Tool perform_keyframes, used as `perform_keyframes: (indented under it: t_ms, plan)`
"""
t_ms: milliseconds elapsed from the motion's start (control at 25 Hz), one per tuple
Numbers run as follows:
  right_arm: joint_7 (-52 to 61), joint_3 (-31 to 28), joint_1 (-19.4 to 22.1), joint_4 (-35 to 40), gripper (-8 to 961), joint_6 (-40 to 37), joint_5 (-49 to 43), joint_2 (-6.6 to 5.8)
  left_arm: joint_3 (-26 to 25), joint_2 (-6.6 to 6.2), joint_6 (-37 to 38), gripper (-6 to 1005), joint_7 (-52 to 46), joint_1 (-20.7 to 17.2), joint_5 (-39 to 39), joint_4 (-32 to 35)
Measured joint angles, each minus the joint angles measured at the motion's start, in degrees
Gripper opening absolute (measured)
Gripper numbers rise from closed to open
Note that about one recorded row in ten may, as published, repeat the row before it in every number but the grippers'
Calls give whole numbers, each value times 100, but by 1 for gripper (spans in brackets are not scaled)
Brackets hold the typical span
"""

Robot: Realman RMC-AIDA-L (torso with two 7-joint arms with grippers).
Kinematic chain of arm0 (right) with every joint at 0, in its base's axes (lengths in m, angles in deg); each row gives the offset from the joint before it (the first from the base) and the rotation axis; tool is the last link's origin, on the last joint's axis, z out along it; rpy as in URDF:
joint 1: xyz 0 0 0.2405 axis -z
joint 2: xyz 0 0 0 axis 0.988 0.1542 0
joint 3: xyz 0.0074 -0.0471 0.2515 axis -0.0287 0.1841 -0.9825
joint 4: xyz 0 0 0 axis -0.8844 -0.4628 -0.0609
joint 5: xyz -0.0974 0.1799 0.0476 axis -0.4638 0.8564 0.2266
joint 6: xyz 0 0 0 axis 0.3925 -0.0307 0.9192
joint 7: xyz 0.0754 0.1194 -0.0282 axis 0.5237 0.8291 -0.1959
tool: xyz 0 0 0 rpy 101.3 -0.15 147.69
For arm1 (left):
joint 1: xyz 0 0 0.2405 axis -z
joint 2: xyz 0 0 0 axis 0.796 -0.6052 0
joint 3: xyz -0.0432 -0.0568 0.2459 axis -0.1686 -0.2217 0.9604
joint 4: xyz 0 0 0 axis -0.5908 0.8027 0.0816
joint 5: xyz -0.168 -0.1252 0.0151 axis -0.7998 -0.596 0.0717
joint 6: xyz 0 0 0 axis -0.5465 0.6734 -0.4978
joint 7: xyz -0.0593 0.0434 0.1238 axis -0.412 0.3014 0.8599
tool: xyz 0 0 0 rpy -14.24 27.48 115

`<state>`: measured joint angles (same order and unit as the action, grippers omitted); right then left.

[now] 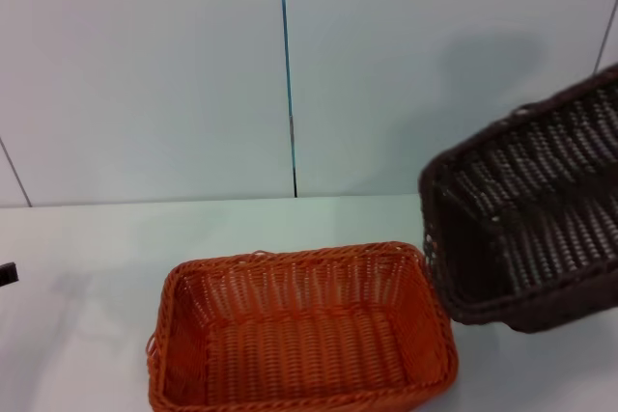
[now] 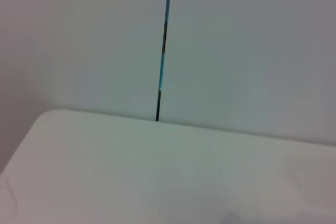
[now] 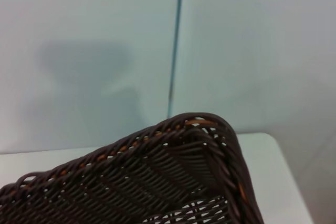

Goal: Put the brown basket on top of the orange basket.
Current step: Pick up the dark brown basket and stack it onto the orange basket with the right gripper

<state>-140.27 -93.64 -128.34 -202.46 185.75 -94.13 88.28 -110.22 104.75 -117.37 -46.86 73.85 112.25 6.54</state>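
The orange basket [image 1: 301, 335] stands upright on the white table, low in the middle of the head view, with nothing inside it. To its right the brown basket [image 1: 529, 209] is tilted steeply, its opening turned toward the orange one, and its right part is cut off by the picture's edge. Its lower corner sits close beside the orange basket's right rim. Whether they touch I cannot tell. The right wrist view shows the brown basket's rim [image 3: 173, 135] and weave close up. Neither gripper shows in any view.
The white table [image 1: 87, 267] meets a pale wall with a thin dark-blue vertical seam [image 1: 288, 74]. A small dark part [image 1: 7, 274] pokes in at the head view's left edge. The left wrist view shows only the table's corner [image 2: 47, 124] and the wall.
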Motion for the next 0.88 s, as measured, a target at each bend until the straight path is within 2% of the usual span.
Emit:
perform_keyframes:
  t_ms: [160,320,600,880]
  plan:
    - [3,136,-290,22,157,8,-535,430,8,-43,-57,909,0,0,4,111]
    - [70,93,-320,31,156,22,-646,657,8,-52,-62,908,0,0,6,258]
    - [437,238,-188,31,156,41,-655,805,-32,0,-28,908,0,11,-24,376]
    - [594,421,-189,102,155,53,-659,869,-11,50,192,908,-1,82,-27,401]
